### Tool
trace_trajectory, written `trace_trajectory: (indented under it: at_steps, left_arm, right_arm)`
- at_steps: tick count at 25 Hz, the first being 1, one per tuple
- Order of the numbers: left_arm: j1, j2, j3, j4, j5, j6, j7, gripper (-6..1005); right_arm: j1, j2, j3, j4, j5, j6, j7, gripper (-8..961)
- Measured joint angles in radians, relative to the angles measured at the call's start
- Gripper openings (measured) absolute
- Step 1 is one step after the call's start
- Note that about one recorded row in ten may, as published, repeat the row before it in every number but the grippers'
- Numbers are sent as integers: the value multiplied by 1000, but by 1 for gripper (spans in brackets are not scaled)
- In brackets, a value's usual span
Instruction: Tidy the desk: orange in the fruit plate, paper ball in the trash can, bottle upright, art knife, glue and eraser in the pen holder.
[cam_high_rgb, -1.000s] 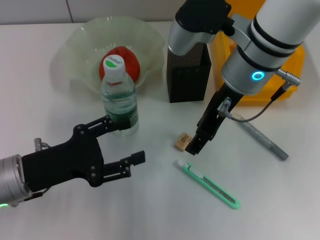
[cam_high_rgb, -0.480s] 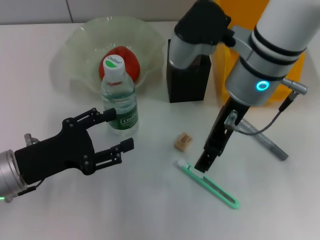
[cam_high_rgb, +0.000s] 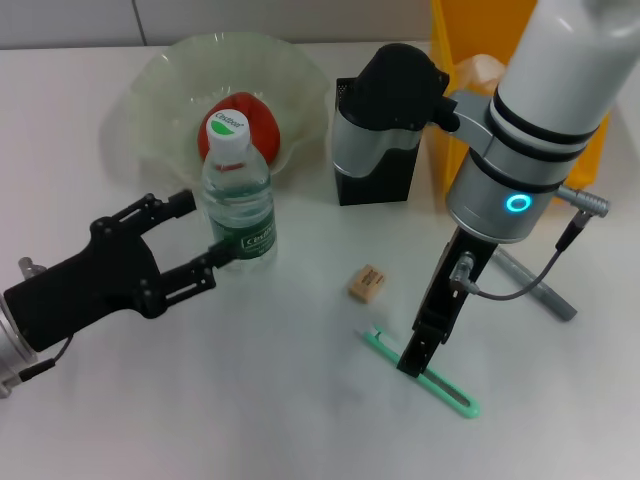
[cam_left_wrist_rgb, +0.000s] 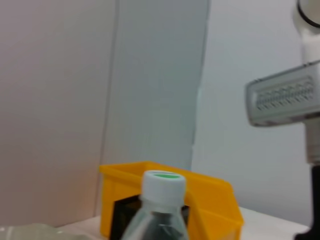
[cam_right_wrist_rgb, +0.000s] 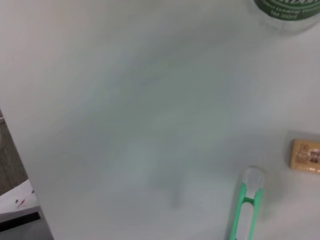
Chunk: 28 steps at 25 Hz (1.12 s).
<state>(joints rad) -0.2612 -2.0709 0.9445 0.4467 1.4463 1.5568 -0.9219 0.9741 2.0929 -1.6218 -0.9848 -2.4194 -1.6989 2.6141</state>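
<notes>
Since a second ago, the right gripper (cam_high_rgb: 411, 362) has travelled from beside the eraser (cam_high_rgb: 367, 283) down onto the art knife (cam_high_rgb: 430, 380), its tip now over the knife's middle; whether its fingers are parted I cannot tell. The left gripper (cam_high_rgb: 185, 228) has moved forward and toward the robot's left, jaws spread wide, one finger beside the upright bottle (cam_high_rgb: 239, 196). The fruit plate (cam_high_rgb: 160, 80) holds a red-orange fruit (cam_high_rgb: 260, 122). The yellow bin (cam_high_rgb: 590, 140) sits at the rear right, and the black pen holder (cam_high_rgb: 375, 165) stands beside it. The green knife lies flat, its long axis running diagonally from near the eraser toward the robot's right. A grey glue stick (cam_high_rgb: 535, 285) lies nearby.
</notes>
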Motion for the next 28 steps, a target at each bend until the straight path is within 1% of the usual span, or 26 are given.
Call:
trace_trajectory:
  at_steps: [2, 7, 16, 28]
  left_arm:
    - [-2, 0, -14, -12, 0, 0, 0, 796]
    - [-2, 1, -17, -15, 0, 0, 0, 796]
    - [-10, 0, -10, -17, 5, -9, 0, 796]
    - [-10, 0, -12, -17, 6, -11, 0, 795]
  right_arm:
    - [0, 0, 0, 19, 0, 10, -4, 672]
    - [-2, -1, -5, 50, 1, 28, -9, 664]
    - [-3, -1, -76, 76, 39, 69, -10, 649]
    - [-4, -1, -79, 78, 48, 73, -10, 629]
